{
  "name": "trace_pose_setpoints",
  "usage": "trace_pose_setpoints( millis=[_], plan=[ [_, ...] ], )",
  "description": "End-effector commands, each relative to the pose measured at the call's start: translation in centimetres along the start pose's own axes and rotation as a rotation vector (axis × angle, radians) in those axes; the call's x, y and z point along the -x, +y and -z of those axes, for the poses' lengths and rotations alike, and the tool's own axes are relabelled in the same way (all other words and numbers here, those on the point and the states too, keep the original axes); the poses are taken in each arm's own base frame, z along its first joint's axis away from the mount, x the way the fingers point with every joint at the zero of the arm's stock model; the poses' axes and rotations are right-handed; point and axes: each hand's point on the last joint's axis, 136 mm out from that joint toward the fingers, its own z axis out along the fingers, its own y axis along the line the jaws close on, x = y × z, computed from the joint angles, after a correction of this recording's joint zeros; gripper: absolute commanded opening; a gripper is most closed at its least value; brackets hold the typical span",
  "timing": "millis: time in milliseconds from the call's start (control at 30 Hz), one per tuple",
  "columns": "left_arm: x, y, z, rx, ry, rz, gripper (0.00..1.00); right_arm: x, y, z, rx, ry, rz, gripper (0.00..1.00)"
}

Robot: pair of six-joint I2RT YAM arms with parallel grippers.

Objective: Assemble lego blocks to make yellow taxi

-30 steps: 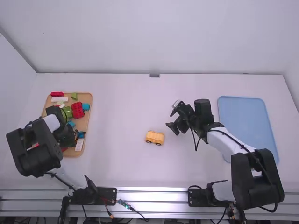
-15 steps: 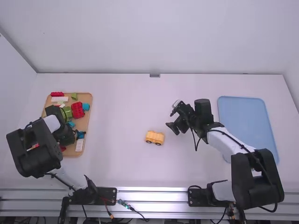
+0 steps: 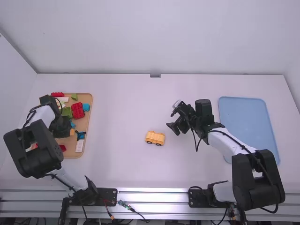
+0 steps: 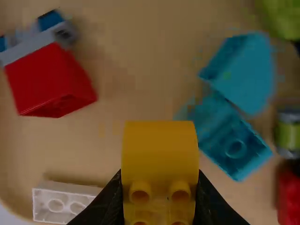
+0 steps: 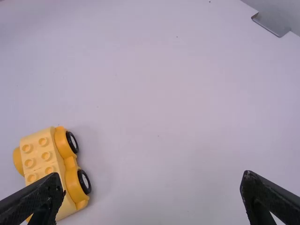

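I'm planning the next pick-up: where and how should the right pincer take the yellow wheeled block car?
Probably from above, the right pincer straddling the car's long sides midway between the wheels. It stands upright, studs up, and the visible side dips between its bulging wheel arches, so gripping there should spare the tyres.

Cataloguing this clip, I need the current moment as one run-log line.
left tool: shut on yellow studded plastic block, over tan rectangular tray | right tool: open, empty | yellow wheeled block car: on white table
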Motion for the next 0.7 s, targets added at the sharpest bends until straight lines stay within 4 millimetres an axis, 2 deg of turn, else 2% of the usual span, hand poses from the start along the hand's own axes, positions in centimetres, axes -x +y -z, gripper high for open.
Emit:
trace_pose_setpoints(
  millis=[0, 67, 100, 167, 300, 333, 433, 533, 567, 633, 667],
  plan=[
    [-0.7, -1.5, 1.4, -0.043, -0.004, -0.245, 0.01, 1.0, -0.1, 0.4, -0.006, -0.023, 0.01, 0.99],
    [-1.3, -2.5, 1.9, -0.069, -0.012, -0.381, 0.01, 1.0, -0.1, 0.4, -0.006, -0.025, 0.011, 0.99],
    [-2.1, -3.6, 2.2, -0.107, -0.009, -0.513, 0.01, 1.0, -0.2, 0.4, -0.007, -0.026, 0.012, 0.99],
    [-4.6, -5.8, 3.0, -0.206, 0.017, -0.757, 0.01, 1.0, -0.1, 0.4, -0.007, -0.025, 0.012, 0.99],
    [-8.9, -8.1, 4.1, -0.295, -0.007, -1.037, 0.01, 1.0, -0.2, 0.4, -0.008, -0.025, 0.011, 0.99],
    [-8.9, -8.1, 4.1, -0.294, -0.012, -1.046, 0.02, 1.0, -0.2, 0.4, -0.008, -0.025, 0.011, 0.99],
    [-11.7, -9.1, 4.7, -0.308, -0.097, -1.284, 0.01, 1.0, -0.1, 0.4, -0.007, -0.025, 0.011, 0.99],
    [-15.8, -9.2, 5.1, -0.34, -0.13, -1.529, 0.01, 1.1, -0.2, 0.4, -0.007, -0.027, 0.013, 0.99],
    [-16.4, -9.1, 5.1, -0.345, -0.13, -1.567, 0.01, 1.1, -0.2, 0.4, -0.008, -0.028, 0.013, 0.99],
    [-19.9, -8.6, 5.6, -0.405, -0.107, -1.793, 0.02, 1.2, -0.2, 0.4, -0.008, -0.029, 0.015, 0.99],
    [-20.4, -8.5, 5.7, -0.418, -0.1, -1.83, 0.01, 1.2, -0.2, 0.4, -0.008, -0.03, 0.015, 0.99]
  ],
)
